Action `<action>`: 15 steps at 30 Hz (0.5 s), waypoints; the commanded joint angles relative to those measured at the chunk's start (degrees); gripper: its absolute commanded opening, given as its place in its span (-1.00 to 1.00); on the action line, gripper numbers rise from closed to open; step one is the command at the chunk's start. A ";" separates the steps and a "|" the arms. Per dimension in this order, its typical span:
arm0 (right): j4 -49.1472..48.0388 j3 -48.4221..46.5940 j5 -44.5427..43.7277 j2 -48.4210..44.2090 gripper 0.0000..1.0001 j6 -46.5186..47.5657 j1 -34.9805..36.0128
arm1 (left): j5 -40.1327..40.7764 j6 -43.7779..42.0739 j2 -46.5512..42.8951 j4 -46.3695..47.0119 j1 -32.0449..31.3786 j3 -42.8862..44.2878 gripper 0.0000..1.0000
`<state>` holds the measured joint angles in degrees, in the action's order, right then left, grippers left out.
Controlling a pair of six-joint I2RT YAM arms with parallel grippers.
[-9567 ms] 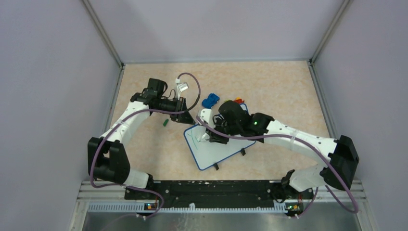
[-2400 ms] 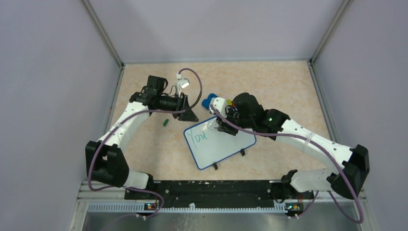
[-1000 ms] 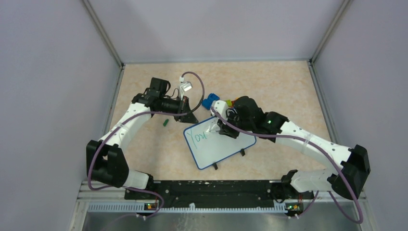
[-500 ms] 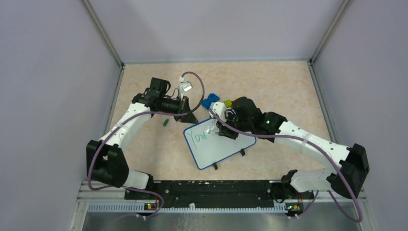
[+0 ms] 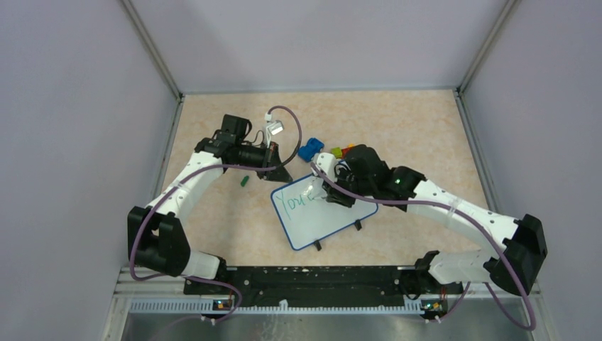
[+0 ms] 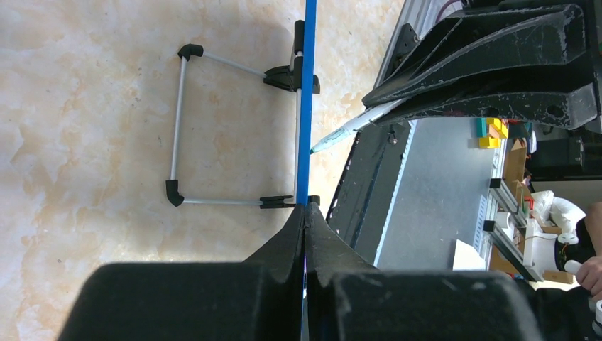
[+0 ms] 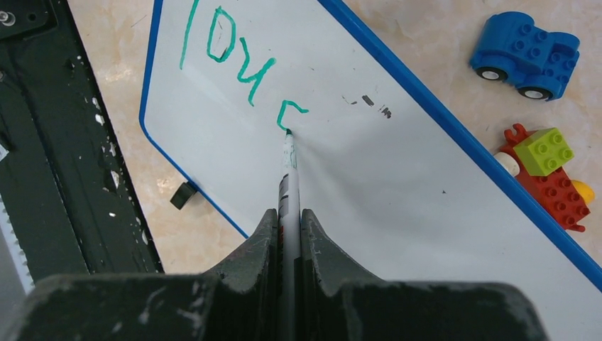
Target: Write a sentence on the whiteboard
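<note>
Green marker (image 7: 287, 177) clamped in R end effector (image 7: 287, 213), tip on whiteboard (image 7: 397, 185); L end effector (image 6: 305, 209) prob. pinches rim (image 6: 307, 106).

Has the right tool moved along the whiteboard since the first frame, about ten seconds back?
Yes. The right tool, shut on the thin green-tipped marker, has shifted rightward across the blue-rimmed white whiteboard, away from its left edge.

A blue toy car (image 7: 524, 55) with white wheels sits on the speckled tan table (image 5: 397, 121); just to the right of the car lies a red block toy (image 7: 554, 199); a green block (image 7: 544, 150) sits on top of it, and a yellow bit (image 7: 583, 190) shows at its edge; a small green thing (image 5: 243, 180) lies well left of the car; pale purple walls (image 5: 319, 42) stand behind the car.
</note>
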<state>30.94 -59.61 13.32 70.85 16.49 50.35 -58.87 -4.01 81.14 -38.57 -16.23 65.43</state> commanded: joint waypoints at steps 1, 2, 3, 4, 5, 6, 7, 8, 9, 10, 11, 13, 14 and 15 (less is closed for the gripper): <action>-1.61 -2.13 -2.59 -1.68 -1.00 0.02 -0.83 | -0.59 -0.05 -0.07 0.60 -0.29 -0.53 -1.00; -1.81 -2.45 -2.82 -1.55 -1.00 -0.20 -0.88 | -0.61 -0.02 -0.07 0.60 -0.29 -0.45 -1.00; -1.79 -2.73 -2.79 -1.61 -1.00 -0.27 -1.01 | -0.57 0.05 -0.11 0.60 -0.29 -0.40 -1.00; -1.91 -3.09 -2.90 -1.49 -1.00 -0.42 -1.04 | -0.62 0.02 -0.19 0.62 -0.29 -0.40 -1.00; -2.04 -3.32 -2.94 -1.50 -1.00 -0.55 -1.12 | -0.61 0.00 -0.23 0.60 -0.29 -0.46 -1.00; -2.11 -3.55 -2.86 -1.44 -1.00 -0.64 -1.15 | -0.59 -0.02 -0.22 0.60 -0.29 -0.48 -1.00; -2.25 -3.76 -2.85 -1.37 -1.00 -0.79 -1.21 | -0.63 0.02 -0.21 0.60 -0.29 -0.49 -1.00; -2.47 -3.89 -2.97 -1.25 -1.00 -0.96 -1.13 | -0.63 -0.01 -0.20 0.60 -0.29 -0.48 -1.00; -2.59 -4.04 -3.17 -1.26 -1.00 -1.08 -1.19 | -0.58 0.04 -0.20 0.62 -0.29 -0.55 -1.00; -2.77 -4.09 -3.40 -1.29 -1.00 -1.17 -1.21 | -0.61 0.01 -0.20 0.60 -0.29 -0.56 -1.00; -2.83 -4.25 -3.57 -1.28 -1.00 -1.32 -1.28 | -0.58 0.05 -0.20 0.60 -0.29 -0.61 -1.00; -3.03 -4.56 -3.65 -1.11 -1.00 -1.52 -1.43 | -0.50 -0.07 -0.32 0.60 -0.28 -0.62 -1.00; -3.15 -4.57 -3.65 -1.07 -1.00 -1.59 -1.47 | -0.45 -0.08 -0.34 0.60 -0.29 -0.59 -1.00; -3.15 -4.58 -3.53 -0.99 -1.00 -1.62 -1.48 | -0.44 -0.05 -0.29 0.60 -0.29 -0.65 -1.00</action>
<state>30.74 -60.99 11.94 70.57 15.73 49.60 -58.89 -3.99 81.14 -38.57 -16.23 65.43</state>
